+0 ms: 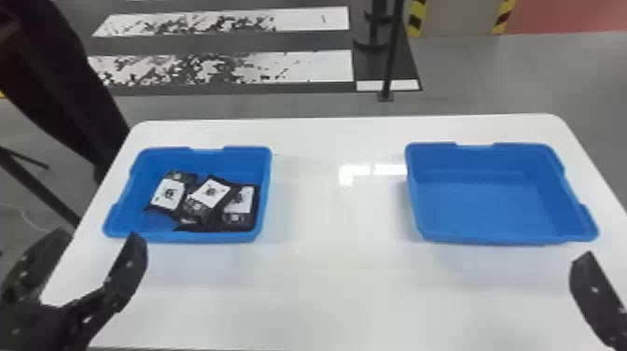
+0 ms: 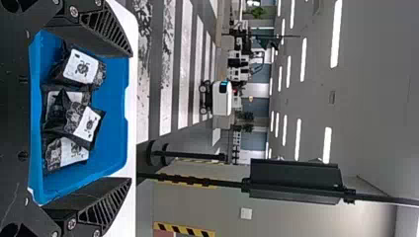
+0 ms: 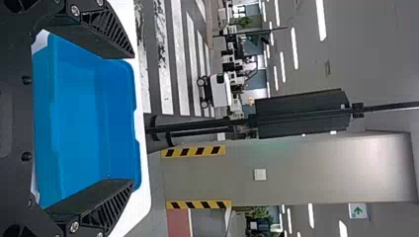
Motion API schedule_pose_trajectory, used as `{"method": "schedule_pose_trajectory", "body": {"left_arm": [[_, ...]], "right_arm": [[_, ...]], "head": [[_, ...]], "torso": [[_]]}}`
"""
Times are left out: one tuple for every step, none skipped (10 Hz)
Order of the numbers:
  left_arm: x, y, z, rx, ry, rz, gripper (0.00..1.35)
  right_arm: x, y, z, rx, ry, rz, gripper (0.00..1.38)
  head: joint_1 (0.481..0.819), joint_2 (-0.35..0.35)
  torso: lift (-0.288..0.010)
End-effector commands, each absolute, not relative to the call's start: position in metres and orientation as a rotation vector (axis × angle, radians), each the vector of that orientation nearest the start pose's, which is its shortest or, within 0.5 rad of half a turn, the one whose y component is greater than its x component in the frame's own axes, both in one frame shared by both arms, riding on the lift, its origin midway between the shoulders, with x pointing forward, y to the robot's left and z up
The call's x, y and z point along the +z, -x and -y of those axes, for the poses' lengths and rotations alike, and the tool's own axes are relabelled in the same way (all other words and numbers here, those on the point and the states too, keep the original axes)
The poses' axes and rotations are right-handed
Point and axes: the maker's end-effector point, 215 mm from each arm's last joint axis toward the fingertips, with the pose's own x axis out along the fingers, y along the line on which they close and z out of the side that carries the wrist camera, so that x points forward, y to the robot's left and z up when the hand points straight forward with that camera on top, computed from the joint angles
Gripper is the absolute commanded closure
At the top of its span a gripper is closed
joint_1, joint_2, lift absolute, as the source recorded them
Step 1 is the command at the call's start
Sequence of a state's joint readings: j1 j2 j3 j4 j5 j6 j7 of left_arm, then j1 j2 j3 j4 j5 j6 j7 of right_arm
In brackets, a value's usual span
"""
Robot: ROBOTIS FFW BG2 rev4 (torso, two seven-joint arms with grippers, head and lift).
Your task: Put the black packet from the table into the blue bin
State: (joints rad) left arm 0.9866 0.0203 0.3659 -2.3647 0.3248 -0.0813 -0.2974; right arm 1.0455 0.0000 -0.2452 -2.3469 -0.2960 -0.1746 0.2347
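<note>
Blue bins (image 1: 186,237) (left holds packets (image 1: 210,192)), rims (image 1: 508,241) well apart.

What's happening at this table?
Nothing is being handled right now: the left gripper and right gripper are both open, holding nothing. Several black packets lie in the left blue bin; the right blue bin stands apart on the same white table.

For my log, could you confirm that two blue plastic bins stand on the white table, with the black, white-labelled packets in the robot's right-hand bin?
The side is wrong: the head view shows the black, white-labelled packets in the blue bin on the robot's left. It and the other bin stand on the white table.
</note>
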Motion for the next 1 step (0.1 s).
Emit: {"method": "schedule_pose_trajectory", "body": {"left_arm": [[-0.2937, -0.3054, -0.3277, -0.057, 0.026, -0.065, 0.14]], "right_arm": [[-0.3043, -0.2914, 0.2964, 0.038, -0.089, -0.056, 0.11]], "head": [[0.695, 0.065]], "torso": [[-0.110]]}}
